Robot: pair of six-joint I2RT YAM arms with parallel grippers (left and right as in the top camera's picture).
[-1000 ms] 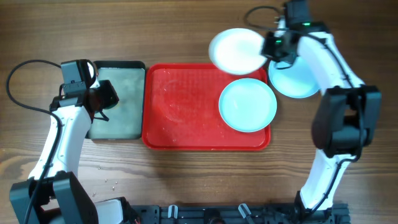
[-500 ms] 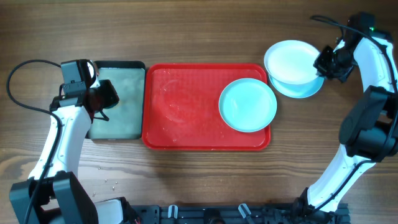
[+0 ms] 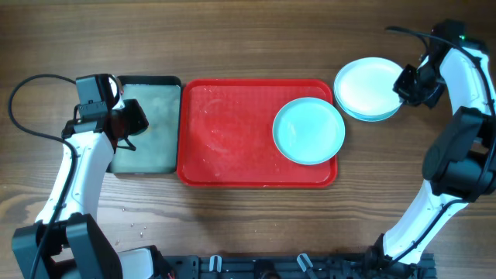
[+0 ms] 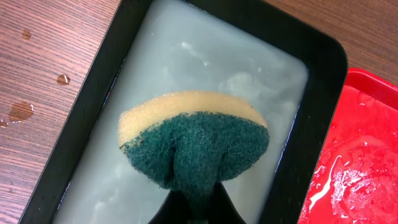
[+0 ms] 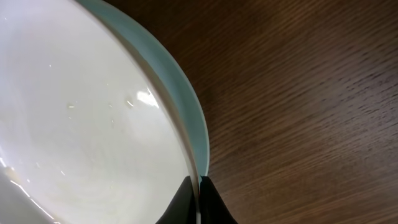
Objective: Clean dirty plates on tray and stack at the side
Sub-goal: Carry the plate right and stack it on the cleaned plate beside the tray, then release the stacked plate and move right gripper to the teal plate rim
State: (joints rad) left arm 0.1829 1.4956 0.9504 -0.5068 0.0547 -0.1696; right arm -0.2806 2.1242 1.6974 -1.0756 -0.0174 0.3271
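Observation:
The red tray (image 3: 225, 136) lies mid-table with one aqua plate (image 3: 308, 130) on its right end. To its right, on the table, the white plate (image 3: 369, 85) rests on a second aqua plate (image 3: 373, 116), whose rim also shows in the right wrist view (image 5: 180, 102). My right gripper (image 3: 404, 84) is shut on the right rim of the white plate (image 5: 81, 124); its fingers (image 5: 198, 200) pinch the edge. My left gripper (image 3: 124, 124) is shut on a green and yellow sponge (image 4: 194, 140) above the black tray's water.
A black-rimmed tray (image 3: 147, 124) of cloudy water sits left of the red tray; it also shows in the left wrist view (image 4: 323, 68). Water drops lie on the wood (image 4: 62, 79). Small specks lie on the table at front left (image 3: 136, 227).
My right gripper carried the white plate from above the tray's back edge to the right and lowered it onto the aqua plate on the table. The left arm has not moved.

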